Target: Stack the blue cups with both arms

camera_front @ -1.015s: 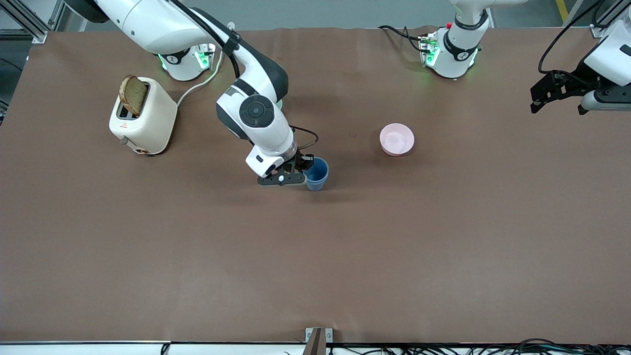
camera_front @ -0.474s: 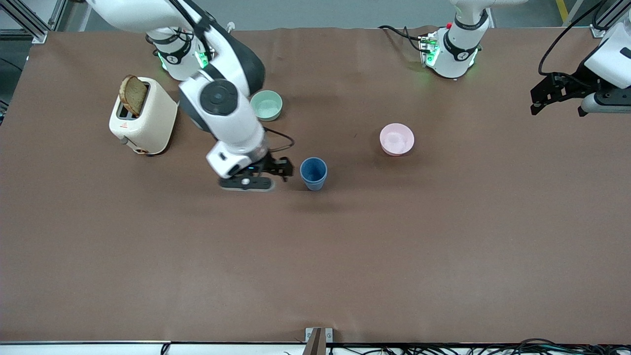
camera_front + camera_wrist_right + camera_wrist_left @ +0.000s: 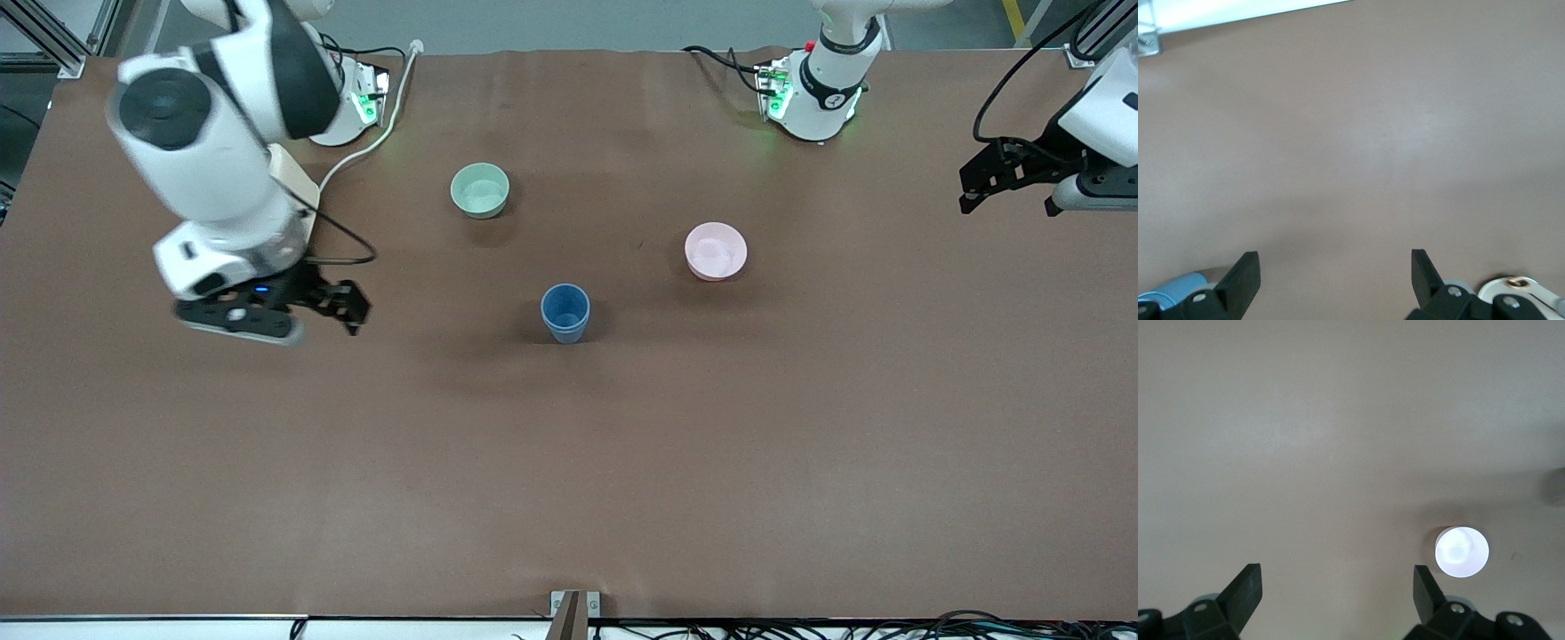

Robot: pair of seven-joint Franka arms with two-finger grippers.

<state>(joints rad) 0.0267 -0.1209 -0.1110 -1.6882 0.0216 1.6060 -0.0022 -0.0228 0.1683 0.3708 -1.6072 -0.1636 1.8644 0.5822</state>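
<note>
Brown worktop (image 3: 622, 462) carries our blue cups (image 3: 565, 312), nested, near the pink bowl (image 3: 716, 251); our right tool (image 3: 342, 307) and left tool (image 3: 978, 182) hover spread, empty.

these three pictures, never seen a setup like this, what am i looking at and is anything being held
Two white robot arms are bolted along one edge of a brown table. The big picture comes from a high camera facing them; each of the other two comes from a camera on one arm's wrist, looking down past its black jaws.

On the table stand a nested stack of small matte blue plastic cups, a pale green bowl and a pink bowl, all apart. A cream toaster is mostly hidden by the right arm.

Nothing is held. The right gripper hangs open toward its own end of the table; the left gripper waits open at the other end.
</note>
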